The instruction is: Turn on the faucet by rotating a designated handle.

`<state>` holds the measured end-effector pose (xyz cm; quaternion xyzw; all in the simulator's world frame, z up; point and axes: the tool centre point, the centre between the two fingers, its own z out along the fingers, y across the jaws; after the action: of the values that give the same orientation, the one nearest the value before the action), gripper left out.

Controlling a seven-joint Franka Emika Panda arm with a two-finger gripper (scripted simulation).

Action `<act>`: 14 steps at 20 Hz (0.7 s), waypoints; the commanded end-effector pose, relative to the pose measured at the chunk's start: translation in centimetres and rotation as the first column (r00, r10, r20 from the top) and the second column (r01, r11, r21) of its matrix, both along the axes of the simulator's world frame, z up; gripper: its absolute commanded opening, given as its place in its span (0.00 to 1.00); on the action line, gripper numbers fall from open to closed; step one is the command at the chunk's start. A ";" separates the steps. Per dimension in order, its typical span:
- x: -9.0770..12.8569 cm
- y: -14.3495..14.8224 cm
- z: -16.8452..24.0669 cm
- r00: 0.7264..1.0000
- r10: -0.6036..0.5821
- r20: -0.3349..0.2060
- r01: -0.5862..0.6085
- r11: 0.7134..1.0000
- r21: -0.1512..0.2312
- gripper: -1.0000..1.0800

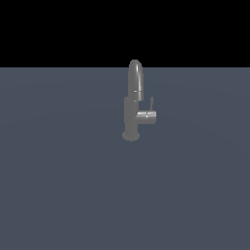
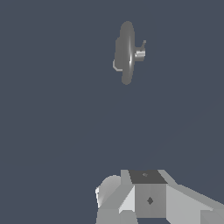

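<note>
Nearest in the wrist view, the grey, blocky body of the gripper point(image 2: 146, 199) fills the lower centre of the frame, cut off by the bottom edge. Its fingers do not show, so I cannot tell whether they are spread or pressed together, and nothing appears to be held. The arm does not show in the exterior view at all. Beyond it lies a broad stretch of bare, dark slate-blue floor point(image 2: 61, 131). Far across that floor, in the upper centre of the wrist frame, stands the faucet point(image 2: 126, 52), seen from above so its arched spout reads as a narrow oval. In the exterior view the faucet point(image 1: 132, 110) stands just right of centre, upright on a round base, with the tall spout curving over the top and a short horizontal stub jutting toward the exterior view's right. The handle point(image 1: 151, 103), a thin short lever, rises from the end of that stub; in the wrist view it point(image 2: 143, 44) shows as a small tilted sliver. The gripper sits well apart from the handle, which suggests the approach has barely begun.
</note>
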<state>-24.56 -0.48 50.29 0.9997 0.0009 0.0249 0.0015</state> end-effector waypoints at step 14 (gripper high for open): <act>2.3 0.0 -0.1 0.998 -0.046 -0.053 0.049 0.998 0.047 0.00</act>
<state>-22.71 -0.44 50.24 0.9997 -0.0184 0.0045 -0.0172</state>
